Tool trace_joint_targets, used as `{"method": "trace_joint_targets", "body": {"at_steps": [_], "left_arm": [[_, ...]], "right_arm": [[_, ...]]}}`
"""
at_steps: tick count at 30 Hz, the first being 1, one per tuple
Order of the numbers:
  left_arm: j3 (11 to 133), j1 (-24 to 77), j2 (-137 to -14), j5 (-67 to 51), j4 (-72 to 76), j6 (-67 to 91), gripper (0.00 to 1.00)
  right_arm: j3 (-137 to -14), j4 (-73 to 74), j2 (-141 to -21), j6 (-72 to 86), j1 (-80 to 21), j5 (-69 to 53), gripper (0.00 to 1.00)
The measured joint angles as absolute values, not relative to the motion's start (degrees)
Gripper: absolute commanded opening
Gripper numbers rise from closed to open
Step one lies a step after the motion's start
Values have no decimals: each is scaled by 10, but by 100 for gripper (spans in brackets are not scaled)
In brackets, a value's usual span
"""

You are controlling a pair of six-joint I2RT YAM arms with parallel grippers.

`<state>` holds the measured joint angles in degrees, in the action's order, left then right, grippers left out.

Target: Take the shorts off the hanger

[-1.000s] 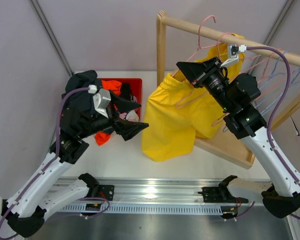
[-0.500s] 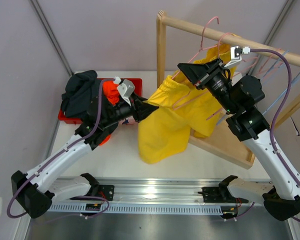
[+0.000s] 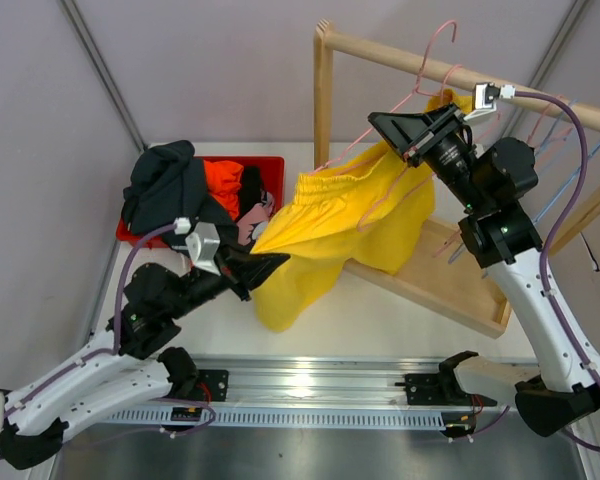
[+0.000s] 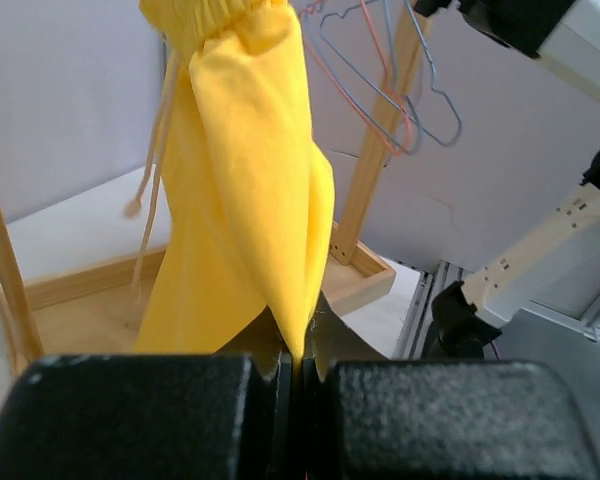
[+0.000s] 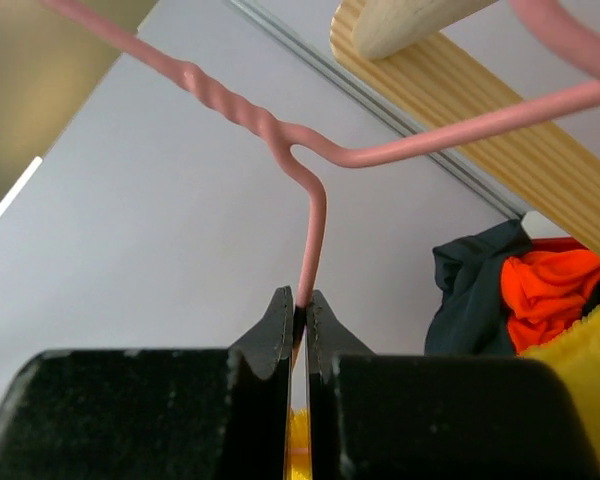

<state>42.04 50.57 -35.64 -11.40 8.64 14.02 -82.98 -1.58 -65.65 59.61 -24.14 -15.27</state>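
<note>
The bright yellow shorts (image 3: 330, 215) hang from a pink wire hanger (image 3: 421, 75) held off the wooden rail and are stretched left toward the table. My left gripper (image 3: 278, 262) is shut on their lower edge. In the left wrist view the yellow fabric (image 4: 245, 180) tapers down into the shut left gripper (image 4: 298, 352). My right gripper (image 3: 378, 120) is shut on the hanger's wire near its neck. In the right wrist view the pink wire (image 5: 315, 225) rises straight from the right gripper (image 5: 302, 312).
A red bin (image 3: 272, 166) at back left holds orange and black shorts (image 3: 223, 180). A dark charcoal pair (image 3: 160, 180) is draped over its left side. The wooden rack (image 3: 323, 100) stands on a tray base (image 3: 450, 290). More bare wire hangers (image 3: 565, 140) hang at the right.
My left gripper closed on the yellow shorts' edge and pulled it left and toward the near edge, stretching the fabric. My right gripper lifted the pink hanger slightly up and right.
</note>
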Motion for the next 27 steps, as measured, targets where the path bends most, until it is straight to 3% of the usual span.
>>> {"method": "trace_joint_targets", "body": {"at_steps": [7,15,19,27], "left_arm": [[339,594,-304,-19,62,141,0],[325,621,-388,42,91,145,0],[375,622,-472,74,91,143,0],[607,610,-700,150,49,109,0]], "right_arm": [[-843,-38,-687,664,-191,-205,0],[-844,-57,-707,709,-182,-219,0],[-844,-68,-707,711,-212,-212,0],[-842,-102,-707,743,-274,-197,0]]}}
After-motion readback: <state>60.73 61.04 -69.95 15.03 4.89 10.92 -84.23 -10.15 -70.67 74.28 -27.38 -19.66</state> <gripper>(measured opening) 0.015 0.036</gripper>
